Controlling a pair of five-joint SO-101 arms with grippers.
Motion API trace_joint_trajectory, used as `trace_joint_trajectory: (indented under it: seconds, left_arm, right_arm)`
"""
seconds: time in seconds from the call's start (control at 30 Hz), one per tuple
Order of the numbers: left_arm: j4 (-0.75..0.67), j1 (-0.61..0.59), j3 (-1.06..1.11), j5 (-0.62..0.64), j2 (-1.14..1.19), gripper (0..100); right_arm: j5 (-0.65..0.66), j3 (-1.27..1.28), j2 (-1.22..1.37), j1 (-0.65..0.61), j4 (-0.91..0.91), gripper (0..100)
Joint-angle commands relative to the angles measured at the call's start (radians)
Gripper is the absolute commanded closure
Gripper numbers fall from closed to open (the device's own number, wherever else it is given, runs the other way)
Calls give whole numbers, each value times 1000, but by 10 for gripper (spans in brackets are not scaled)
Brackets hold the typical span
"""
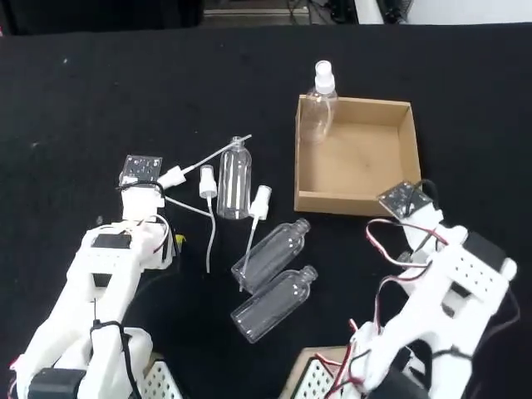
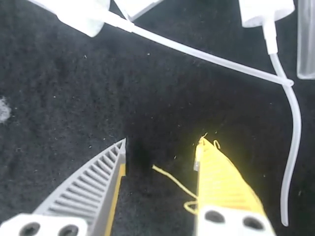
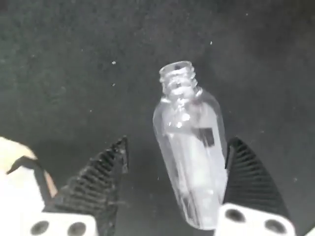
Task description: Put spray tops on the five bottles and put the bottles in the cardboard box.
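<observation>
One clear bottle (image 1: 317,115) with a spray top stands in the far left corner of the cardboard box (image 1: 356,202). Three open bottles lie on the black table: one (image 1: 234,179) by the loose spray tops, two (image 1: 273,249) (image 1: 275,303) side by side in the middle. Four loose spray tops (image 1: 173,176) (image 1: 207,181) (image 1: 261,199) lie with their tubes trailing. My left gripper (image 2: 162,145) is open over bare cloth, just short of two spray tops (image 2: 83,17) (image 2: 266,12). My right gripper (image 3: 178,142) is open, with a capless bottle (image 3: 192,147) lying between its fingers.
The left arm (image 1: 100,274) comes in from the near left, the right arm (image 1: 449,283) from the near right, just in front of the box. A thin tube (image 2: 197,54) crosses ahead of the left fingers. The far left of the table is bare cloth.
</observation>
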Motion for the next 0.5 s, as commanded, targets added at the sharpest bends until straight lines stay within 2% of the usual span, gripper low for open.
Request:
trace_joint_trajectory:
  seconds: [0.0, 0.13, 0.3, 0.47]
  left_arm:
    - [-8, 4, -5, 8, -3, 780]
    - [-8, 4, -5, 8, -3, 780]
    - [-8, 4, -5, 8, -3, 780]
    - [-8, 4, -5, 8, -3, 780]
  right_arm:
    - [38, -70, 61, -11, -55, 723]
    - [126, -70, 90, 21, -69, 726]
    - [290, -25, 116, 80, -181, 726]
    - [304, 13, 148, 117, -230, 753]
